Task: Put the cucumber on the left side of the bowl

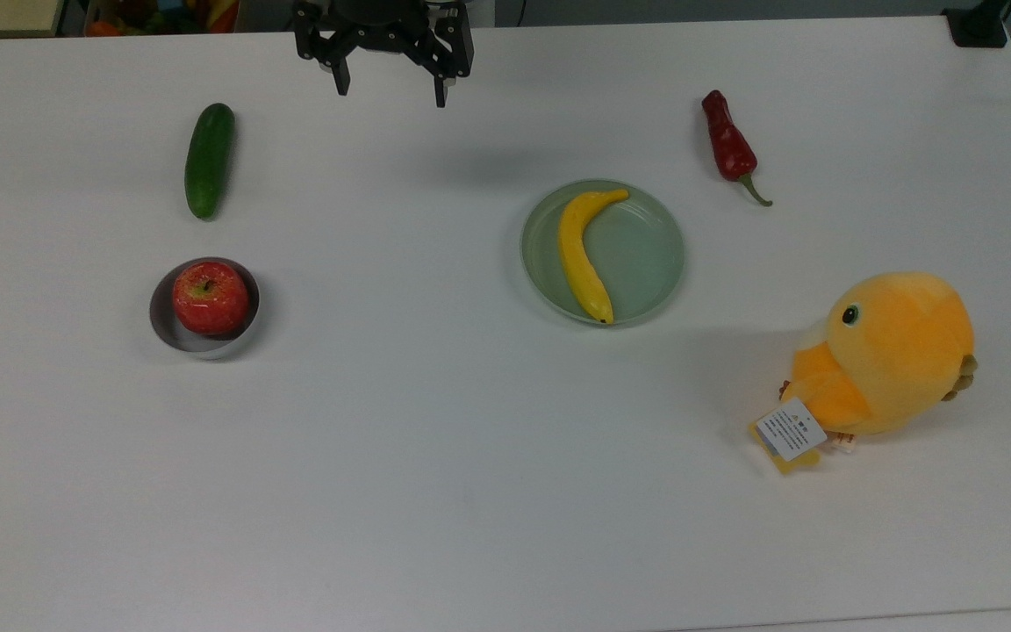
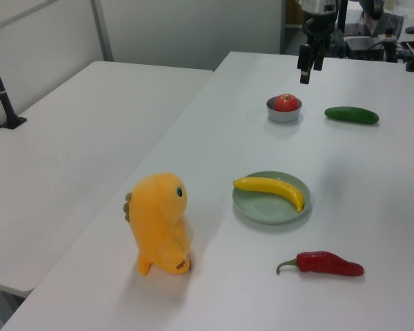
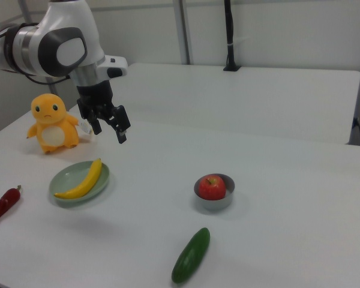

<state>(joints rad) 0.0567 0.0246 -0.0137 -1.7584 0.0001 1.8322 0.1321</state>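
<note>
- Black and angular, the two-finger gripper [image 1: 391, 91] hangs above the white table [image 1: 470, 456] with its fingers spread apart and nothing between them; in the top view it sits at the upper edge, between the cucumber and the plate.
- The right view shows the white and grey robot arm [image 3: 60, 45] behind the gripper [image 3: 109, 127]; the left view shows the gripper [image 2: 308, 71] edge-on, above and behind the bowl.
- The smooth dark green cucumber [image 1: 209, 160] lies flat on the table, well clear of the gripper. In the top view its long axis runs nearly up and down, tilted slightly, the lower end pointing toward the bowl just below it, not touching.
- In the left view the cucumber [image 2: 351, 115] lies crosswise, to the right of the bowl [image 2: 283, 112].
- The small round bowl [image 1: 163, 326], grey inside and white outside, holds a red apple [image 1: 210, 298].
- A yellow banana [image 1: 580, 254] rests on a shallow pale green plate [image 1: 646, 254].
- A red chili pepper [image 1: 727, 145] lies beyond the plate, and an orange plush toy [image 1: 887, 355] stands near the top view's right edge.
</note>
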